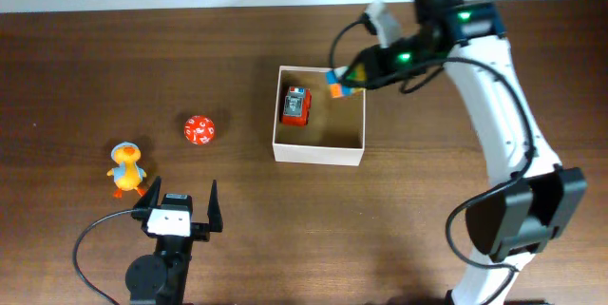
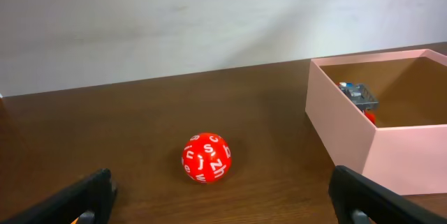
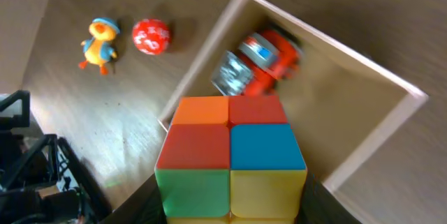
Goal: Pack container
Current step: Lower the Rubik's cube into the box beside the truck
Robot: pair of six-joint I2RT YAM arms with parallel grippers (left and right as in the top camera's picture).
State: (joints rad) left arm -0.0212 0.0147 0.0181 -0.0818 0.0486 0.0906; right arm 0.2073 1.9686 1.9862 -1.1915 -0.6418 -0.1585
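The container [image 1: 318,153], a square shallow box with white walls and a tan inside, sits mid-table; it also shows in the left wrist view [image 2: 349,130] and right wrist view [image 3: 412,95]. A red toy car [image 1: 295,105] lies inside it at the left [image 3: 269,60]. My right gripper [image 1: 344,81] is shut on a multicoloured cube [image 3: 230,154] and holds it above the container's far right corner. My left gripper [image 1: 180,212] is open and empty near the front edge. A red lettered ball [image 1: 199,130] [image 2: 207,158] lies left of the container. A yellow duck toy [image 1: 126,168] stands further left.
The duck [image 3: 100,42] and ball [image 3: 151,35] also show in the right wrist view. The right arm's base [image 1: 518,215] stands at the front right. A pale wall [image 2: 209,15] runs behind the table's far edge.
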